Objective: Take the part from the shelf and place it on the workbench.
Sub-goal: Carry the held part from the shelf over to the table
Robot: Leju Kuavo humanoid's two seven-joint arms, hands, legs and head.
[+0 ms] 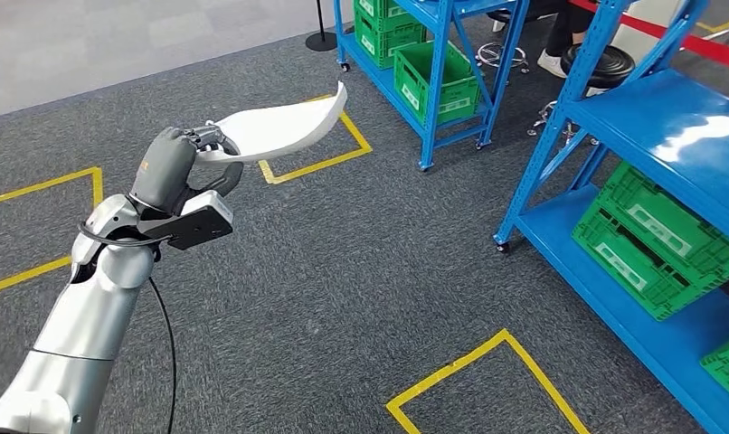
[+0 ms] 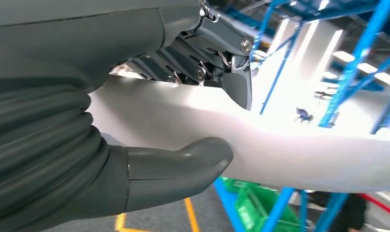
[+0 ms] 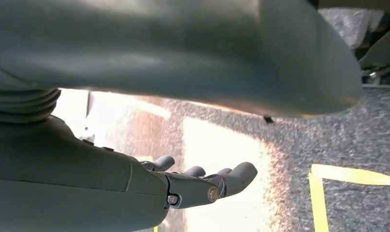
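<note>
The left hand [image 1: 175, 155] is clamped on one end of the white part [image 1: 284, 127], thumb [image 2: 183, 162] under it and the dark fingers [image 2: 234, 84] folded over the top, so the curved piece juts out ahead of the wrist, held up in the air over the grey carpet [image 1: 343, 271]. The right hand [image 3: 202, 181] hangs low with nothing in it, fingers loosely extended and a little apart.

Beyond the part are yellow floor marks [image 1: 329, 158] and blue shelves [image 1: 677, 127] stacked with green crates [image 1: 655, 240], off to the robot's right and ahead.

To my eye the pick is done and this is the carry: the part is off the shelf and no workbench is in sight. Next it must turn or walk until the bench comes up, keeping the grip firm, since the long free end could swing or snag on a shelf post.
</note>
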